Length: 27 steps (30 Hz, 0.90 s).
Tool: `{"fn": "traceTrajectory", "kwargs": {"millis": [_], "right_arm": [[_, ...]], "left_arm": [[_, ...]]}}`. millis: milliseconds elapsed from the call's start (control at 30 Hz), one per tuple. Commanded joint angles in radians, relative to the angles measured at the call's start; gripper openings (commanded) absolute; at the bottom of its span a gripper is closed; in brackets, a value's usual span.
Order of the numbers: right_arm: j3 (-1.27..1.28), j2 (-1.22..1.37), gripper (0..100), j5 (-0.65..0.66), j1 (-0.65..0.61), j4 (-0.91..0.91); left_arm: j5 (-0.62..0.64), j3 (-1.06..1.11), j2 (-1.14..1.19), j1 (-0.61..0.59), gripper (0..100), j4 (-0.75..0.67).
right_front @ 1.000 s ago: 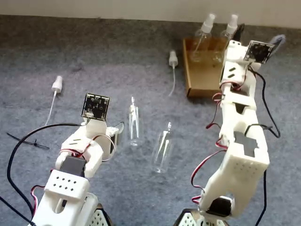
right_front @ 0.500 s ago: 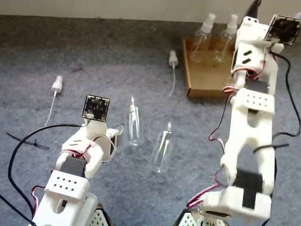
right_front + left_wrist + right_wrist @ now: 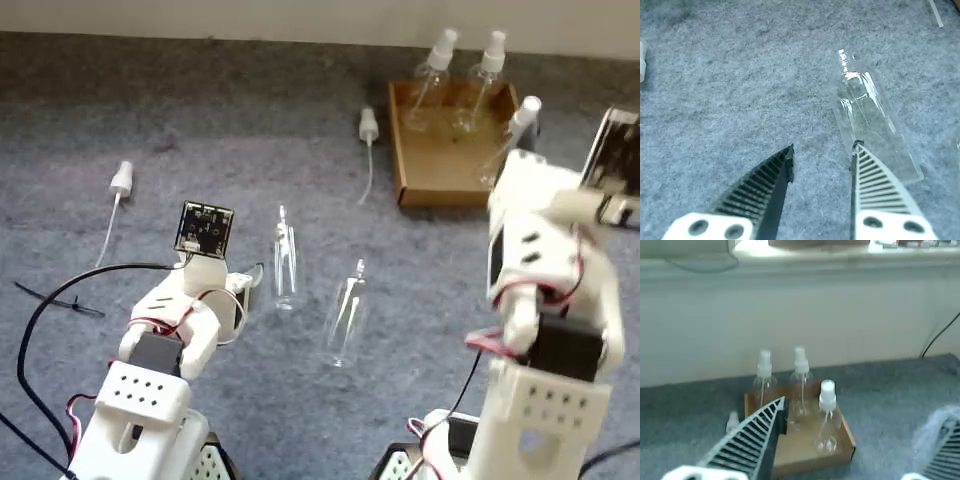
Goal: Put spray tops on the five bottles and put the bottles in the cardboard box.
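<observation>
The cardboard box (image 3: 440, 185) lies at the far right and holds three upright bottles with spray tops (image 3: 432, 70) (image 3: 480, 78) (image 3: 508, 138); the right wrist view shows them too (image 3: 826, 415). Two clear bottles without tops lie mid-table (image 3: 285, 262) (image 3: 345, 318). Loose spray tops lie left of the box (image 3: 368, 128) and at the far left (image 3: 120, 182). My left gripper (image 3: 823, 148) is open low over the carpet, one finger beside the nearer bottle (image 3: 867, 110). My right gripper (image 3: 865, 415) is open and raised, back from the box.
Grey carpet (image 3: 200, 120) covers the table. A black cable tie (image 3: 60, 300) lies at the left edge. A pale wall (image 3: 790, 315) runs behind the box. The right arm (image 3: 545, 270) stands tall at the near right.
The right arm has drawn back from over the box and risen toward the near side, leaving a third topped bottle standing in the box. The left arm has not moved.
</observation>
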Motion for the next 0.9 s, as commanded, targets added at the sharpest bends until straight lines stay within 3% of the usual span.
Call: {"fn": "traceTrajectory", "kwargs": {"millis": [0,300,467,867], "right_arm": [[0.255,-0.228,41.1,0.008,0.001,0.067],[0.897,-0.849,41.1,0.008,-0.004,0.081],[1.055,-0.756,41.1,0.008,-0.004,0.11],[1.307,-0.819,41.1,0.014,-0.008,0.188]], "left_arm": [[-0.009,-0.005,-0.01,0.018,18,-0.018],[-0.008,0.008,-0.01,0.021,18,-0.02],[-0.008,0.01,-0.01,0.018,18,-0.02],[-0.011,0.012,-0.01,0.018,18,-0.02]]}}
